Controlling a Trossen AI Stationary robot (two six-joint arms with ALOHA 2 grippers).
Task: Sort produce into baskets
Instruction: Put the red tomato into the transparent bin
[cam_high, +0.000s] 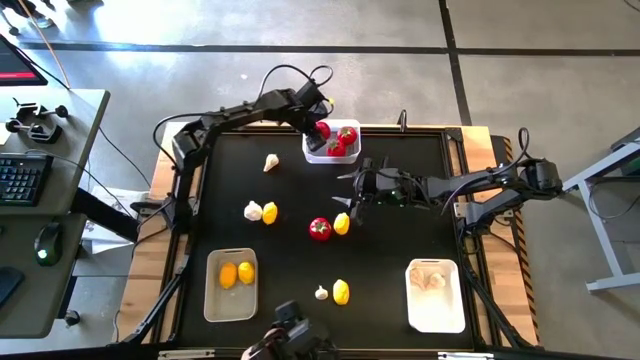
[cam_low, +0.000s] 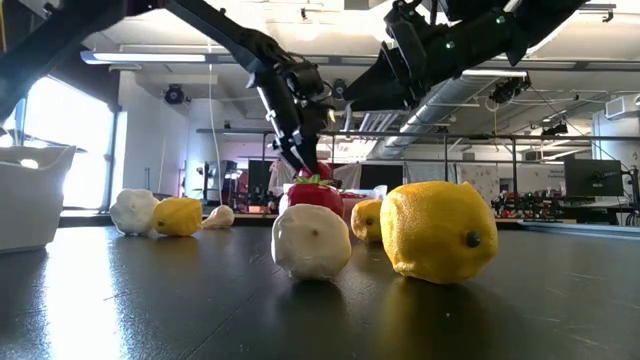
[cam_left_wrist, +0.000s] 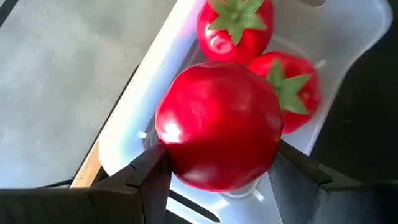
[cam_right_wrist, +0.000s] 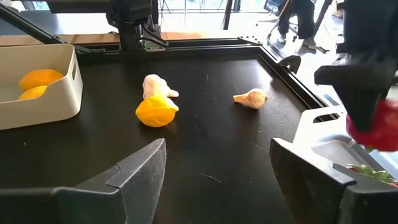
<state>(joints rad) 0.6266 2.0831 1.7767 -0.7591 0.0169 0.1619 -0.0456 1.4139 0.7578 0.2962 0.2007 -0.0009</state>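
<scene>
Left wrist view gives you the clearest look: your left pincer (cam_left_wrist: 217, 180) is pinching a red tomato (cam_left_wrist: 217, 124) between its two dark fingers (cam_left_wrist: 146, 180), hanging just above the clear basket (cam_left_wrist: 134, 118) at the far edge of the tabletop (cam_high: 400, 250). Two more tomatoes (cam_left_wrist: 235, 28) with green tops already lie inside that basket, just beyond the held one.

Your right pincer (cam_high: 352, 195) hovers with its jaws spread and nothing between them, near the clear basket and over the middle of the tabletop. Just beside it lie a loose tomato (cam_high: 319, 229) and a lemon (cam_high: 342, 223), touching each other.

Farther from the clear basket, a garlic bulb (cam_high: 253, 211) sits against another lemon (cam_high: 270, 213), and a lone garlic piece (cam_high: 271, 162) lies closer. On the near side, the beige basket (cam_high: 212, 300) holds two lemons (cam_high: 237, 273), and the white basket (cam_high: 440, 315) holds garlic (cam_high: 432, 279). Between them rest a garlic (cam_high: 321, 293) and a lemon (cam_high: 341, 291).
</scene>
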